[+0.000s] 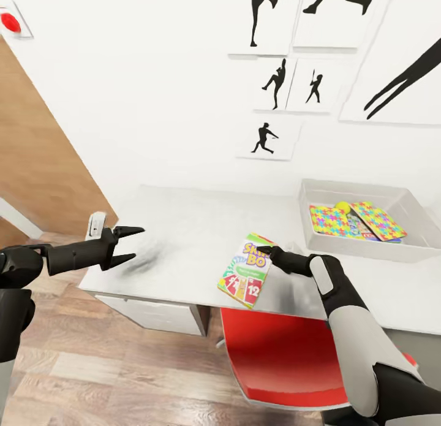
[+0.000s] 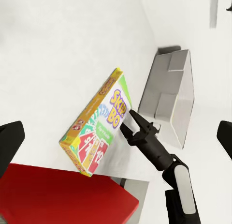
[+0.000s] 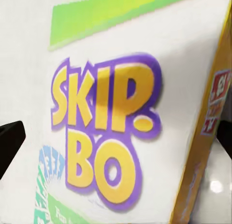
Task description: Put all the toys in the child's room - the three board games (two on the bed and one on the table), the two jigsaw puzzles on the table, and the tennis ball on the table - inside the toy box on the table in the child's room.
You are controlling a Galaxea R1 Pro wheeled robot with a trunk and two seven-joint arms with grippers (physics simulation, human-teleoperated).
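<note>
The SKIP BO board game [image 1: 244,270] rests near the front edge of the white table [image 1: 184,224], seemingly tipped up on one side. My right gripper [image 1: 266,251] is open, its fingertips against the box's printed face [image 3: 111,122]; the left wrist view shows those fingers [image 2: 128,123] spread on the box [image 2: 99,125]. My left gripper [image 1: 127,245] hovers open and empty over the table's left end. The grey toy box [image 1: 318,196] stands at the right, holding two jigsaw puzzles [image 1: 331,220] [image 1: 380,220] and the tennis ball [image 1: 342,206].
A red chair [image 1: 282,352] sits under the table's front edge, below the game. White drawers [image 1: 153,312] hang under the table's left part. A small white part of my left arm shows by its gripper. A wooden door [image 1: 37,150] and plank floor [image 1: 92,377] lie to the left.
</note>
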